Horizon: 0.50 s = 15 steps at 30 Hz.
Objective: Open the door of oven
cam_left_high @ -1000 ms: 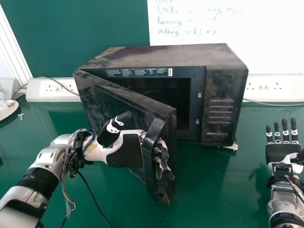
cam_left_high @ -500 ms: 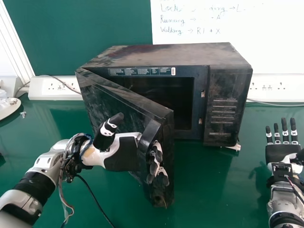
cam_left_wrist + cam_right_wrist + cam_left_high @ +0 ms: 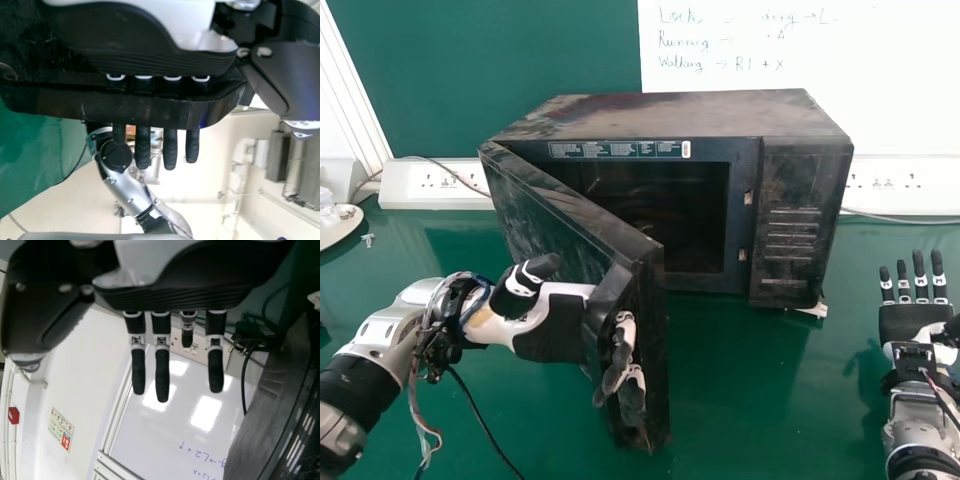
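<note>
In the head view the black microwave oven (image 3: 804, 220) stands on the green table, its door (image 3: 552, 222) swung out at an angle on the left side, the dark cavity showing. My left hand (image 3: 555, 330) is at the door's free edge, its fingers hooked round the upright handle (image 3: 603, 305). From the left wrist view, the handle (image 3: 145, 107) crosses over the fingers of my left hand (image 3: 170, 150), whose tips reach past it. My right hand (image 3: 908, 322) rests at the right of the head view, its fingers straight and away from the oven.
White socket strips (image 3: 438, 186) run along the wall on both sides of the oven. A white plate (image 3: 338, 228) lies at the table's far left, and a dark cable (image 3: 478, 410) hangs below my left wrist. A written whiteboard (image 3: 800, 60) is behind.
The door's free edge has swung farther left and toward me, together with my left hand on the handle, and more of the cavity shows. The right hand has stayed still.
</note>
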{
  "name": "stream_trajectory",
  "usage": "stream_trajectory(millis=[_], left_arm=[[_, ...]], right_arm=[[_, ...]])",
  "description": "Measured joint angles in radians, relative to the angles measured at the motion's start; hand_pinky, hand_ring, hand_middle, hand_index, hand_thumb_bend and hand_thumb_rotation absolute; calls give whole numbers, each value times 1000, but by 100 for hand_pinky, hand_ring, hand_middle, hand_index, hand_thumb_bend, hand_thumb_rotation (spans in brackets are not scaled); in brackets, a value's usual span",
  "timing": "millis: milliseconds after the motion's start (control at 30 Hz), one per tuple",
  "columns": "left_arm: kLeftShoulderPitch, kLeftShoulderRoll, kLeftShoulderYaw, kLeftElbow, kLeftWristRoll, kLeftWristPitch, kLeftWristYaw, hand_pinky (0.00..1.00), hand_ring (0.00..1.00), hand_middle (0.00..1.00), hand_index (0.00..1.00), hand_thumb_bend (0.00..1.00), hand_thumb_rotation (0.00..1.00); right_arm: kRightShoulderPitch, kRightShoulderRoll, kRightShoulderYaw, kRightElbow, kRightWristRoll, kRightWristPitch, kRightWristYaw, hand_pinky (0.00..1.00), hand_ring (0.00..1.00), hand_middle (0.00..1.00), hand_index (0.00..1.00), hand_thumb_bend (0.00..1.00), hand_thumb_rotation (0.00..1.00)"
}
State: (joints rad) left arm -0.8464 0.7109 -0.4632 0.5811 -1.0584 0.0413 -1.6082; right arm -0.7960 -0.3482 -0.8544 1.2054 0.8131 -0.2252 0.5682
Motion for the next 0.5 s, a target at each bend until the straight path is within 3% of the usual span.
stream_trajectory(millis=[33,200,333,500], left_arm=[[16,2,16,-2,0,-14,0,39,41,50,60,92,81],[61,29,67,-10,0,-25,0,40,42,49,57,99,83],[84,30,103,-11,10,-37,0,40,40,49,58,100,81],[100,42,137,-12,35,-62,0,33,39,49,60,98,86]], right_arm=[[0,0,0,0,0,0,0,33,41,53,59,100,90],[0,-3,0,0,0,0,-2,33,40,53,60,100,90],[0,-3,0,0,0,0,-2,33,41,53,61,100,91],[0,-3,0,0,0,0,-2,33,41,53,61,100,91]])
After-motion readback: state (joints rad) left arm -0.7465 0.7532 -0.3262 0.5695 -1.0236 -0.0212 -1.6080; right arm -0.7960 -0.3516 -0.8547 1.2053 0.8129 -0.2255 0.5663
